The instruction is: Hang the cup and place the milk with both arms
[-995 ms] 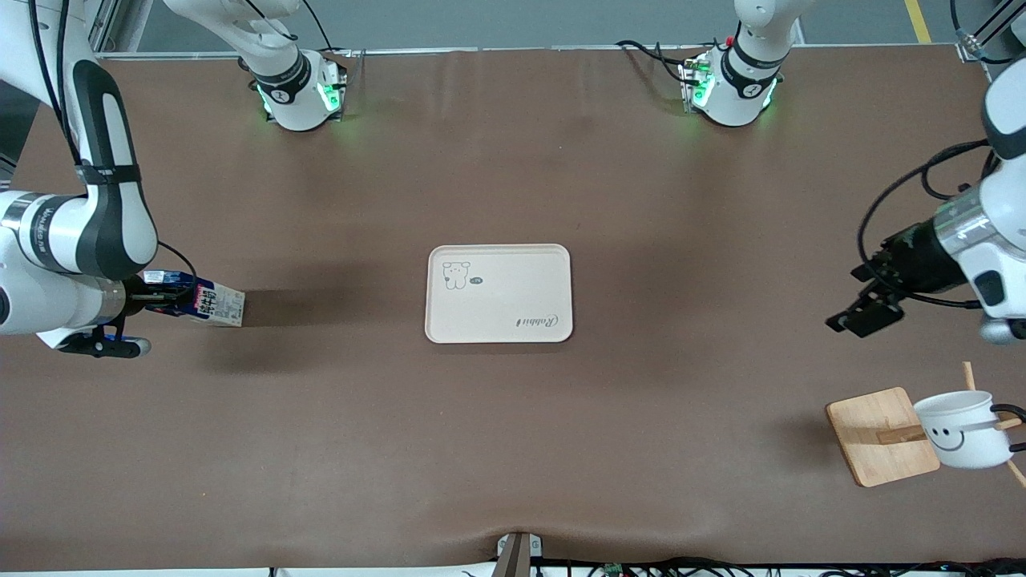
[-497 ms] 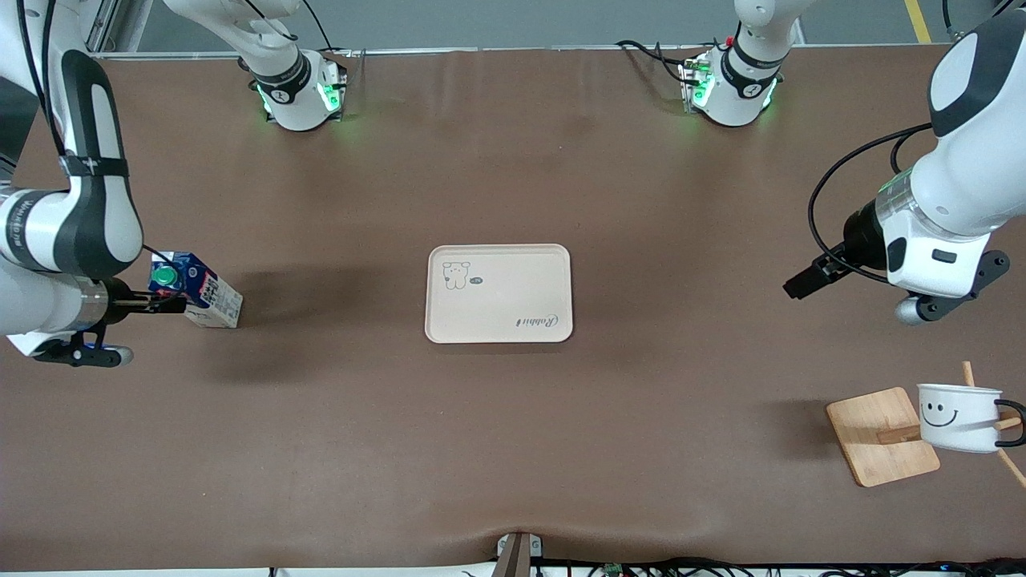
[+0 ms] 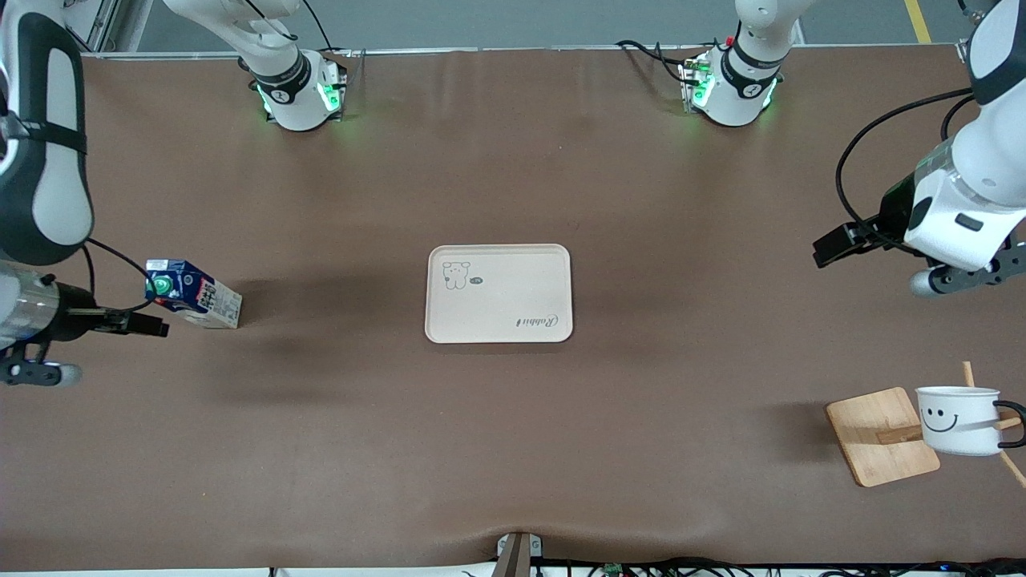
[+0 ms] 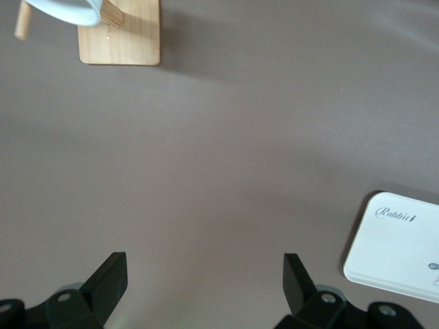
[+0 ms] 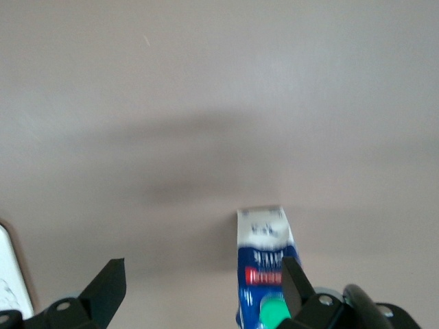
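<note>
1 milk carton point(image 3: 193, 293), gable-top, blue over white, green cap, on desk point(image 3: 513, 449) near right arm's edge | right gripper point(image 3: 148, 326) wide open, empty, beside carton | 1 white smiley cup point(image 3: 959, 420) hangs on wooden rack point(image 3: 882, 435), corner near left arm | left gripper point(image 3: 831, 245) wide open, empty, over bare desk | 1 cream rounded tray point(image 3: 498, 293) mid-desk

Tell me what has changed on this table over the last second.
The right gripper let go of the milk, which now stands free, and drew back toward its end of the table, open. The left gripper, open, pulled up and away from the cup, which swung from tilted to level on the wooden rack. The tray stayed put.
</note>
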Tool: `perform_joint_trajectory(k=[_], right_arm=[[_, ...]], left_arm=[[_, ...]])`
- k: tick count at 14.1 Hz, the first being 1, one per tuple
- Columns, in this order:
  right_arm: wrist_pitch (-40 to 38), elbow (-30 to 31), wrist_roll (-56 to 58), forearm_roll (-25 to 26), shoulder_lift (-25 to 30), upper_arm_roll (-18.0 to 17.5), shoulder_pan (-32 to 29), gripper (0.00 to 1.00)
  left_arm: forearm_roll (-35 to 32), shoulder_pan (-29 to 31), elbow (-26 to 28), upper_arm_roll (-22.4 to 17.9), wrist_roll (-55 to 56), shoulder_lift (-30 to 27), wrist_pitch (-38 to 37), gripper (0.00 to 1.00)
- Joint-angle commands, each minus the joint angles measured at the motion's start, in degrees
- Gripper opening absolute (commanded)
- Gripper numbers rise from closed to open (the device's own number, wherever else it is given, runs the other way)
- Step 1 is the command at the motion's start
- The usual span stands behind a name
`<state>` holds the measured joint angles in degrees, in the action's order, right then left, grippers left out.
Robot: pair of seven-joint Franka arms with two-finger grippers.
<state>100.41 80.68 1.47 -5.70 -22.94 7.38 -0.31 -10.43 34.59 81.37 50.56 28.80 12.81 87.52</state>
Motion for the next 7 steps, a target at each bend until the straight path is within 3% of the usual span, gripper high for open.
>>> perform_joint_trajectory(k=[1,4,7], right_arm=[[-2.31,-9.72,-0.24,-1.33,-0.70,-0.26,-0.04,1.00],[-10.81,-9.93,-0.42,-1.59,3.40,0.09,-0.48,1.00],[-19.35,-5.99,-0.33,-1.68,10.78,0.27,-2.94,1.00]], left_arm=[[-0.74,-4.49,0.63,-6.23,-5.48,-5.41,-1.04,1.00],[0.23,-20.22,1.24,-23.97,-7.52,-8.76,-1.65,1.00],[0.67,-27.36,2.46,-31.20,-7.88,-10.43,-1.83,1.00]])
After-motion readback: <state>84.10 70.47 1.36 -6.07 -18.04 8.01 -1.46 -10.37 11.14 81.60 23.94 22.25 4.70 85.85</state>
